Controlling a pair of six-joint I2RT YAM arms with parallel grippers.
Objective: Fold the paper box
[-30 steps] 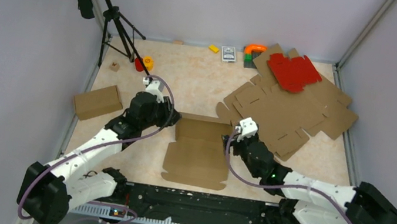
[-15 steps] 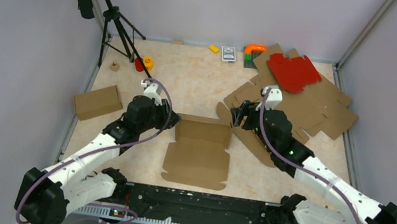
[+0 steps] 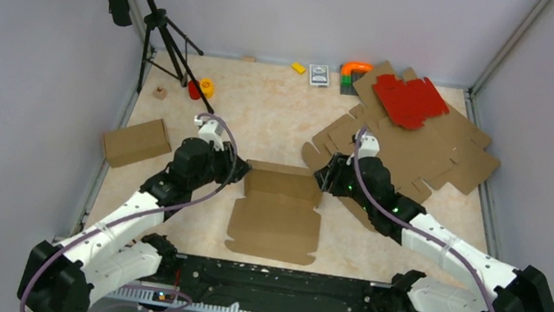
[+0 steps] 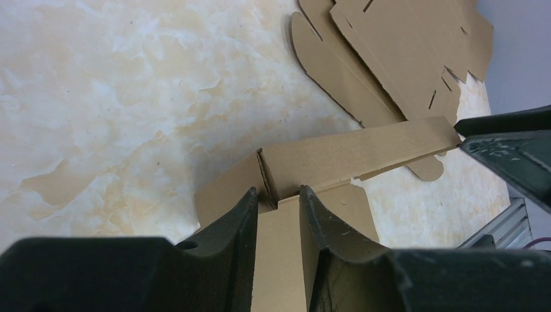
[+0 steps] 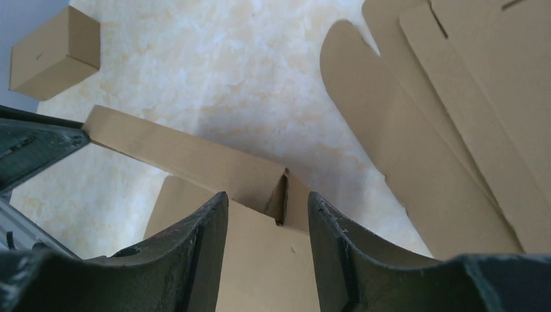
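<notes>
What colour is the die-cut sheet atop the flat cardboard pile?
The die-cut sheet is red; the top external view shows it best.

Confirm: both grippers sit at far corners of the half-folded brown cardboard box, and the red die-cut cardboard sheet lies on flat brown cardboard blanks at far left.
No: the top view shows the red die-cut cardboard sheet on flat brown cardboard blanks at far right. The left gripper and right gripper sit at far corners of the half-folded brown cardboard box.
</notes>
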